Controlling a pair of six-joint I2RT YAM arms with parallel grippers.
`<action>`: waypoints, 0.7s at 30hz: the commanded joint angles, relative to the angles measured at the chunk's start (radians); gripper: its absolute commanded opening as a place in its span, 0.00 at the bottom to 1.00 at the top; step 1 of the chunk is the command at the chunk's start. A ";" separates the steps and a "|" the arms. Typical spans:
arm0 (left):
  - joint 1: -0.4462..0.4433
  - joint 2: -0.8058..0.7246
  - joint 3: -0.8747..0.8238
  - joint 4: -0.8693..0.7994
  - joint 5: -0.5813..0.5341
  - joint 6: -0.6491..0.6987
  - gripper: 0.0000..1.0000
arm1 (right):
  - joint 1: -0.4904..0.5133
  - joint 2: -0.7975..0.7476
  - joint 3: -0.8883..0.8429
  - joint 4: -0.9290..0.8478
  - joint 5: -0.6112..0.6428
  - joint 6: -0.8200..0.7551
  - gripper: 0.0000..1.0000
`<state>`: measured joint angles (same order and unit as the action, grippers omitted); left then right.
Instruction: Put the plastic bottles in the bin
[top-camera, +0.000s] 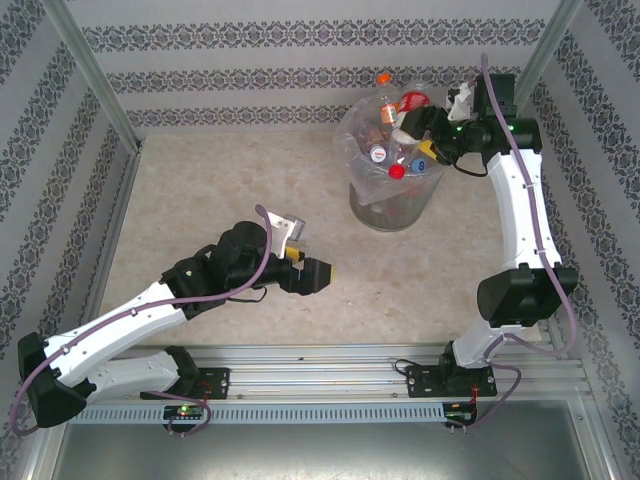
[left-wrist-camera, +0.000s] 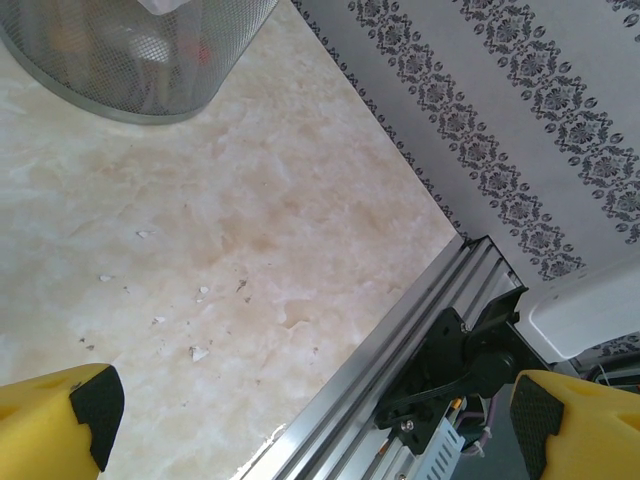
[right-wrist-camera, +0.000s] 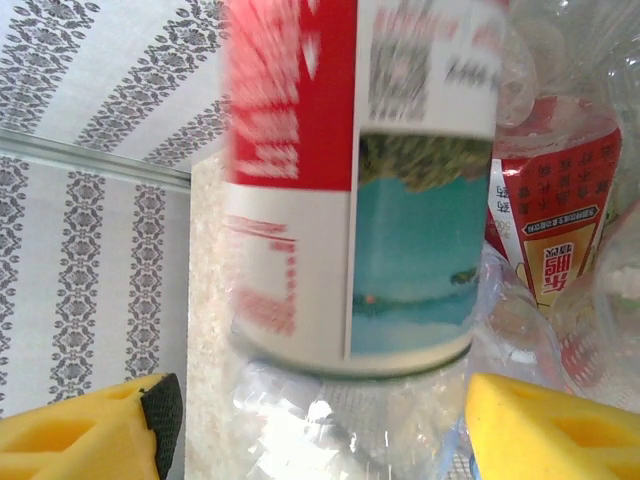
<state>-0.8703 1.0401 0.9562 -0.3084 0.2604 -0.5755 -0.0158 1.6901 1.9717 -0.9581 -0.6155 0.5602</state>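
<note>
Right gripper is hanging over the bin by the tabletop's far edge, jaws parted. A red-and-teal-labelled bottle is lying loose between them, long axis pointing away into the heaped bottles. Left gripper is gaping empty, well apart.

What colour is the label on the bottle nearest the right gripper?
Red and white label with a turquoise picture; best in the right wrist view.
</note>
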 joint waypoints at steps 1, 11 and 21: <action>0.007 -0.004 -0.002 -0.006 -0.006 0.004 1.00 | -0.016 0.021 0.060 -0.065 0.037 -0.038 0.77; 0.008 0.000 -0.002 -0.003 -0.006 0.001 1.00 | -0.016 0.015 0.097 -0.128 0.097 -0.076 0.73; 0.021 0.005 0.059 -0.086 -0.055 0.070 1.00 | -0.014 -0.126 -0.055 -0.038 0.126 -0.123 0.70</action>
<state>-0.8669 1.0409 0.9646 -0.3370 0.2420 -0.5564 -0.0246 1.6363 1.9553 -1.0458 -0.5049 0.4774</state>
